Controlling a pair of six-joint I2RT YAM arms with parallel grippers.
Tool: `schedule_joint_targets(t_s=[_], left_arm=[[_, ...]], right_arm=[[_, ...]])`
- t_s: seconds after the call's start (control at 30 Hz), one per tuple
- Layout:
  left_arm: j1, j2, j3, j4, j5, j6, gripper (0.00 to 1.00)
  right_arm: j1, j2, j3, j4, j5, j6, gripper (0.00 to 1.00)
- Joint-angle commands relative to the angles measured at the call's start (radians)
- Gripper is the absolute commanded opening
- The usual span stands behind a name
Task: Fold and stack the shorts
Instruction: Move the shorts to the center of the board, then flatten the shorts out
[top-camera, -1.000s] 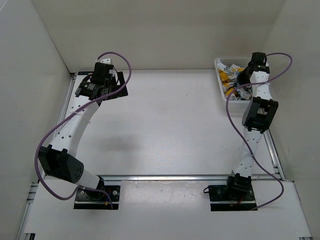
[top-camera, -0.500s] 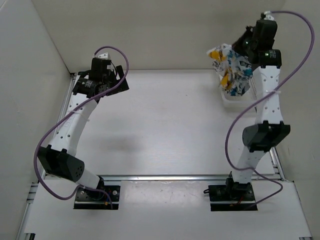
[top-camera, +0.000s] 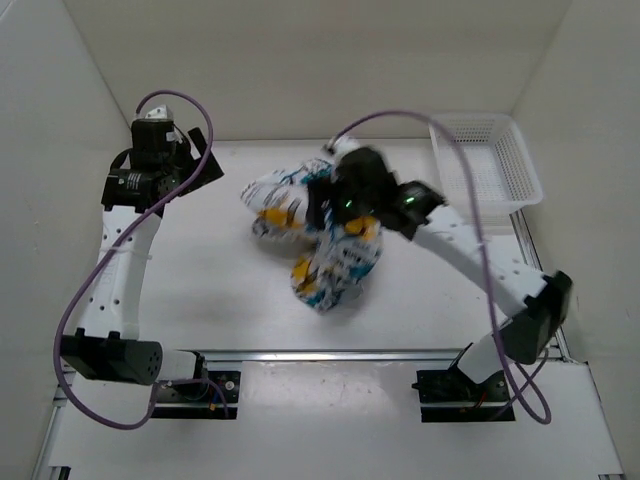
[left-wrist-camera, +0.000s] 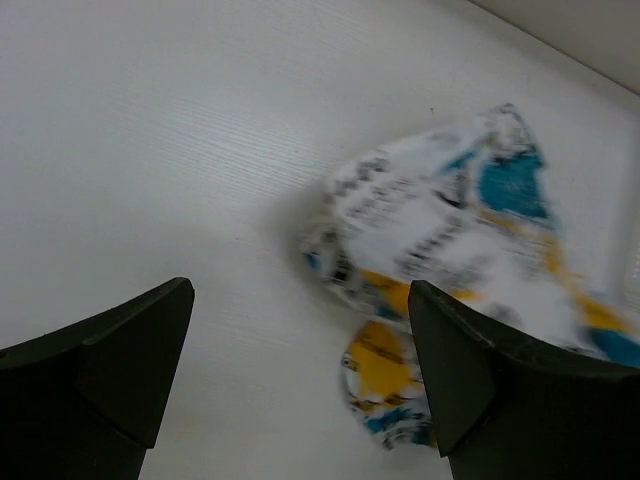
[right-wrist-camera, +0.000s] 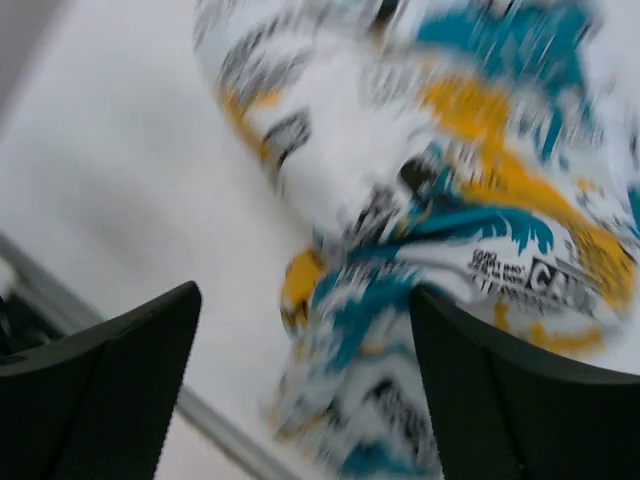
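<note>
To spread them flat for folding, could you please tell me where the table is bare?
Bare: the white table's near-left, between the left arm and the crumpled white, yellow-and-teal printed fabric shorts. Crowded: the centre, where the right gripper hangs over them.

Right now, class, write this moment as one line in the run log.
shorts heaped unfolded at centre | right tool open above them | left tool open, far left, holding nothing | basket far right

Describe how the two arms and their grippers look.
The left arm and right arm have white links and black joints. A purple cable loops along each. The left gripper and right gripper have dark, wedge-shaped fingers.
</note>
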Motion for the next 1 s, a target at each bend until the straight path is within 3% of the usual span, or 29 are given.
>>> schedule_joint_targets(t_s=[0.0, 0.1, 0.13, 0.2, 0.23, 0.27, 0.33, 0.37, 0.43, 0.47, 0.5, 0.53, 0.57, 0.6, 0.7, 0.87, 0.97], left_arm=[[0.004, -0.065, -0.034, -0.025, 0.044, 0.005, 1.00], [0.004, -0.074, -0.103, -0.034, 0.044, 0.005, 1.00], [0.004, -0.083, -0.124, -0.034, 0.044, 0.005, 0.95], [-0.008, -0.094, -0.198, -0.022, 0.053, -0.016, 0.74], [-0.023, -0.094, -0.225, -0.011, 0.053, -0.028, 0.62], [-0.039, -0.103, -0.282, 0.004, 0.070, -0.051, 0.35], [-0.052, -0.103, -0.345, 0.070, 0.116, -0.086, 0.17], [-0.062, -0.103, -0.405, 0.098, 0.134, -0.111, 0.17], [-0.072, -0.065, -0.443, 0.150, 0.159, -0.133, 0.30], [-0.086, -0.044, -0.456, 0.159, 0.159, -0.133, 0.41], [-0.086, 0.017, -0.456, 0.169, 0.159, -0.145, 0.58], [-0.097, 0.053, -0.456, 0.169, 0.168, -0.145, 0.81], [-0.111, 0.088, -0.447, 0.178, 0.168, -0.145, 0.88], [-0.111, 0.155, -0.424, 0.178, 0.168, -0.145, 0.93], [-0.132, 0.275, -0.356, 0.187, 0.157, -0.145, 0.97], [-0.145, 0.423, -0.270, 0.187, 0.157, -0.145, 0.97], [-0.145, 0.483, -0.246, 0.187, 0.157, -0.145, 0.79]], right_arm=[[0.151, 0.035, -0.143, -0.041, 0.083, 0.006, 0.92], [0.098, -0.056, -0.283, -0.031, 0.102, 0.104, 0.91], [0.035, -0.120, -0.318, -0.031, 0.087, 0.129, 0.78], [-0.022, -0.214, -0.421, -0.006, 0.066, 0.190, 0.49], [-0.066, -0.241, -0.453, -0.006, 0.053, 0.204, 0.25], [-0.082, -0.264, -0.482, -0.006, 0.036, 0.204, 0.21], [-0.091, -0.304, -0.558, -0.006, -0.011, 0.226, 0.23], [-0.091, -0.304, -0.578, -0.006, -0.031, 0.226, 0.32], [-0.036, -0.304, -0.619, 0.003, -0.045, 0.250, 0.54], [-0.007, -0.304, -0.628, 0.017, -0.057, 0.259, 0.69], [0.054, -0.295, -0.637, 0.037, -0.057, 0.282, 0.75], [0.085, -0.275, -0.638, 0.049, -0.057, 0.295, 0.81], [0.114, -0.259, -0.638, 0.061, -0.057, 0.304, 0.91], [0.170, -0.220, -0.638, 0.070, -0.042, 0.304, 0.94], [0.250, -0.117, -0.581, 0.093, 0.001, 0.319, 0.95], [0.280, 0.023, -0.510, 0.146, 0.050, 0.269, 0.95], [0.280, 0.110, -0.463, 0.196, 0.010, 0.246, 0.90]])
